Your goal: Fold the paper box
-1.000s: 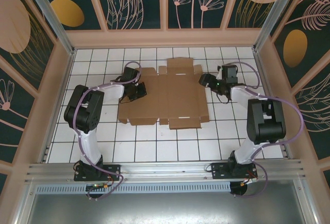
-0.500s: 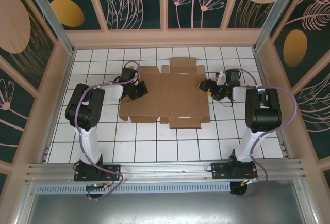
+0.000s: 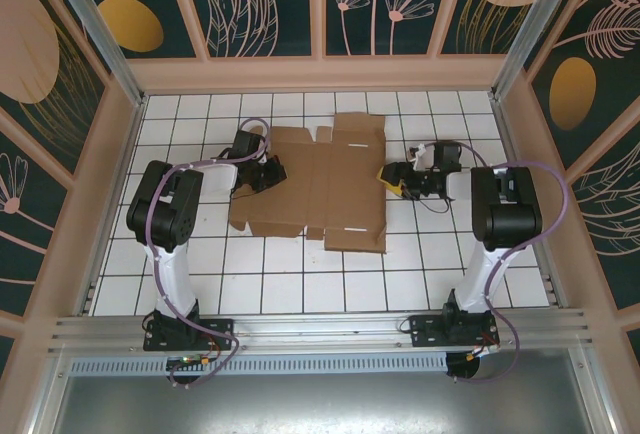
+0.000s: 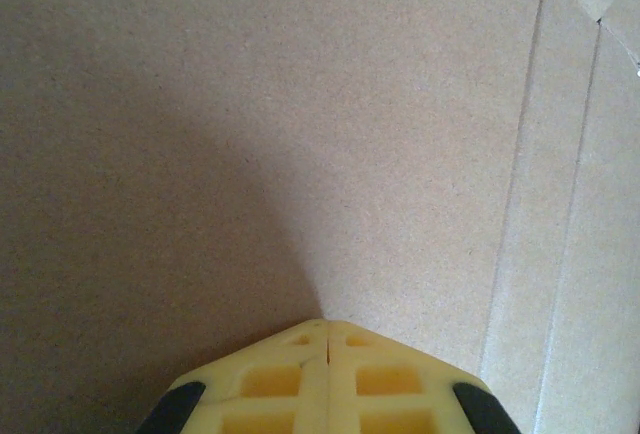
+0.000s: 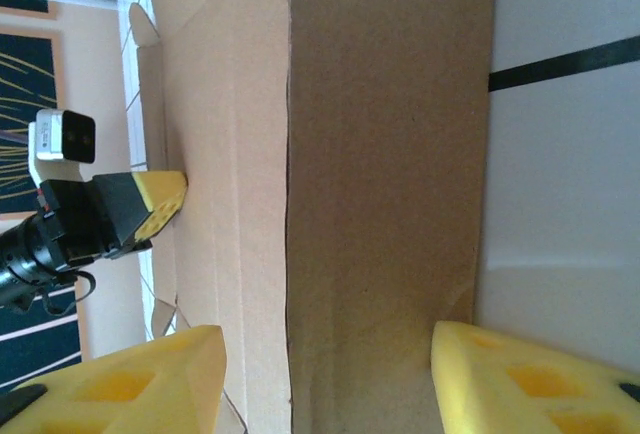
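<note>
Around the work, a white tiled table (image 3: 300,284) is boxed in by wooden walls (image 3: 320,74) on three sides, with an aluminium rail (image 3: 320,326) along the near edge. Bare tiles lie open in front of the cardboard and on both flanks. The paper box (image 3: 315,179) lies unfolded near the table's middle, slightly toward the far wall, with its right side flap tilted up off the tiles. The left gripper (image 3: 268,174), jaws pressed together, rests its tip on the left panel. The right gripper (image 3: 392,179) has its jaws spread either side of the raised flap; whether its pads touch cardboard I cannot tell.
</note>
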{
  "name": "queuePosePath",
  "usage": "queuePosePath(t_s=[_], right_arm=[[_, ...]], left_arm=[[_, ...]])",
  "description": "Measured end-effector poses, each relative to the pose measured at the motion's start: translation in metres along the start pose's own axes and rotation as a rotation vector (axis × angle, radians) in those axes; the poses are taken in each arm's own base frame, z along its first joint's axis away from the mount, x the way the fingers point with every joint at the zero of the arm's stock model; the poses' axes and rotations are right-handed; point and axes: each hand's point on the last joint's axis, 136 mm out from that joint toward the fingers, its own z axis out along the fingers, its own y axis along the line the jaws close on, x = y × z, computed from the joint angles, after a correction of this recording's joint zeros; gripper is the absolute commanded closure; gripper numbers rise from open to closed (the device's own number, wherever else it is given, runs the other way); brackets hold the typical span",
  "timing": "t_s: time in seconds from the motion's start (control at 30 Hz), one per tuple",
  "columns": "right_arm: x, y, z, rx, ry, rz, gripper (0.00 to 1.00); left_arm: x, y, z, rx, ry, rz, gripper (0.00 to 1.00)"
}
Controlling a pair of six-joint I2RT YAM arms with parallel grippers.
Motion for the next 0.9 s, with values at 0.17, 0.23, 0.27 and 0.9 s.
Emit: queuePosePath(t_s=[0.17,0.23,0.27,0.9], right_arm=[[-0.001,-0.001,0.004,0.119,-0.004,-0.042,0.36],[0.000,-0.004,0.002,0.152,-0.012,-0.046,0.37],[0.000,-0.006,0.001,0.163,-0.014,-0.048,0.38],[0.008,-0.014,-0.002,0.059,-0.033,0.040,0.68]], left_arm=[[0.000,0.000,0.000,0.000,-0.001,0.000,1.00],[0.000,0.000,0.000,0.000,-0.001,0.000,1.00],[0.000,0.000,0.000,0.000,-0.001,0.000,1.00],[-0.001,-0.002,0.003,0.036,0.000,0.004,1.00]])
